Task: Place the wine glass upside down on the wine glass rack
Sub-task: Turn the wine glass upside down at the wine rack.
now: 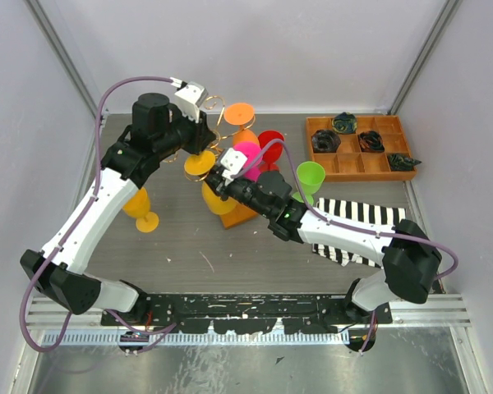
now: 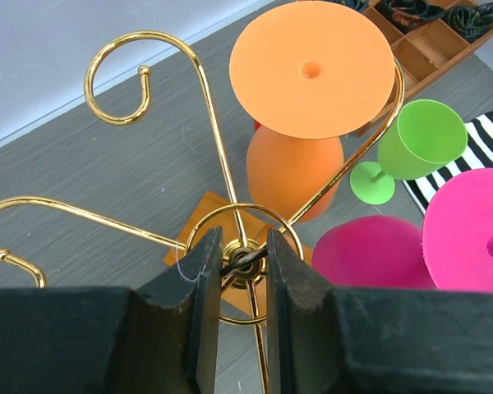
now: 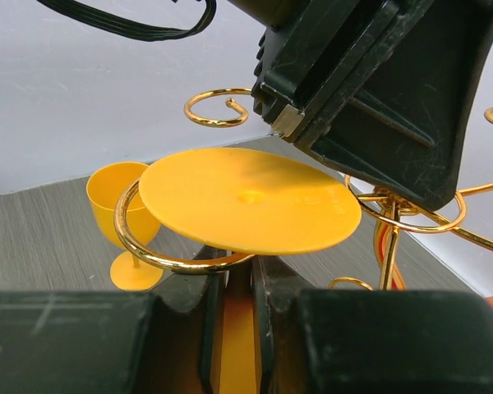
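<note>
The wine glass rack's (image 2: 245, 205) hub is pinched by the left hand (image 2: 245, 258). The inverted yellow wine glass (image 3: 246, 197), stem inside a scroll loop (image 3: 122, 231), is held by the right hand (image 3: 238, 283).

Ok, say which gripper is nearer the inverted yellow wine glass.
Right. The right gripper holds the inverted yellow wine glass by its stem; the left gripper, beside it, clamps the wine glass rack's hub.

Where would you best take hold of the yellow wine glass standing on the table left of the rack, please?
The yellow wine glass stands upright and its bowl looks wide, so the thin stem is probably best, approached level from the open side facing away from the wine glass rack.
</note>
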